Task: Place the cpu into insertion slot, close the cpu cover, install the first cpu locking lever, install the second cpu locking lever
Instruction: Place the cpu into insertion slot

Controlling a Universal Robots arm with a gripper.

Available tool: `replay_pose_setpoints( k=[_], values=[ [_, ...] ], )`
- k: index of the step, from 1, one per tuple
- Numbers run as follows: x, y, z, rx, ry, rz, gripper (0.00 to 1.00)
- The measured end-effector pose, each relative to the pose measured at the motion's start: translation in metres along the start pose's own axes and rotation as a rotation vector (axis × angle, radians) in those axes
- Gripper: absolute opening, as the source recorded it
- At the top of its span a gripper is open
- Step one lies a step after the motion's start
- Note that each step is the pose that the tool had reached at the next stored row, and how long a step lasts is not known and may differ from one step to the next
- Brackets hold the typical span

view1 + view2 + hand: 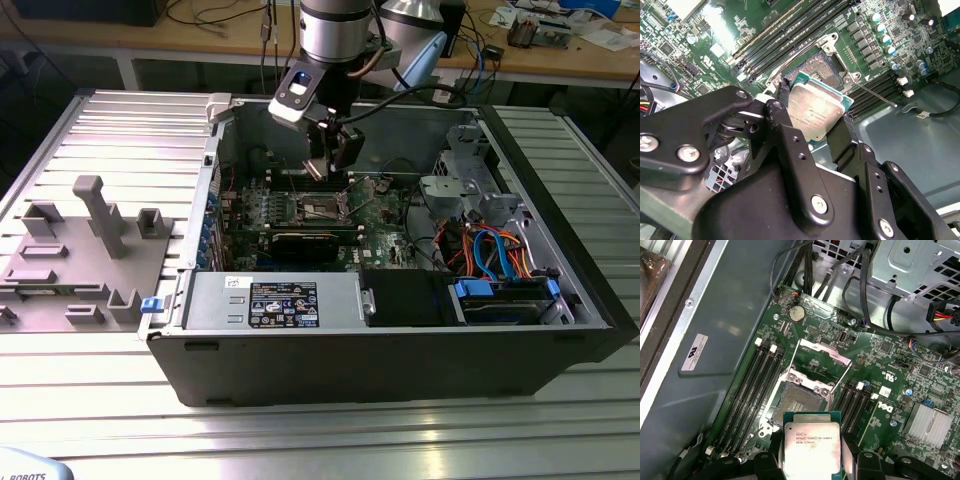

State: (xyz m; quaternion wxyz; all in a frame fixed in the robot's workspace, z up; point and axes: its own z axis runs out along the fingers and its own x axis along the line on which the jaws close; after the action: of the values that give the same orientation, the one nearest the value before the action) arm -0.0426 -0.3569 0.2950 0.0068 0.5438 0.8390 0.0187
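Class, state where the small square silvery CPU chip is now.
In the first wrist view, the silvery CPU chip is held in the black gripper, close to the open, dark-centred square insertion slot but not seated in it.

The computer case (380, 350) is sitting mid-frame on the bench (300, 440), a fixture (80, 260) lying at the exterior view's left; the end effector (328, 172) is holding the cpu (811, 447) over the insertion slot (322, 207) inside.

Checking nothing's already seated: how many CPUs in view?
1. The cpu is clamped in the gripper, held short of the insertion slot, whose dark centre shows empty. Another could lie hidden elsewhere in the case.
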Motion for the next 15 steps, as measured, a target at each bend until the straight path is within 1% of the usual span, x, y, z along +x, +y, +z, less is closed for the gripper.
replay_pose_setpoints(
  k=[15],
  values=[
    [0.0, 0.0, 0.0, -0.0003, -0.0015, 0.037, 0.55]
  ],
)
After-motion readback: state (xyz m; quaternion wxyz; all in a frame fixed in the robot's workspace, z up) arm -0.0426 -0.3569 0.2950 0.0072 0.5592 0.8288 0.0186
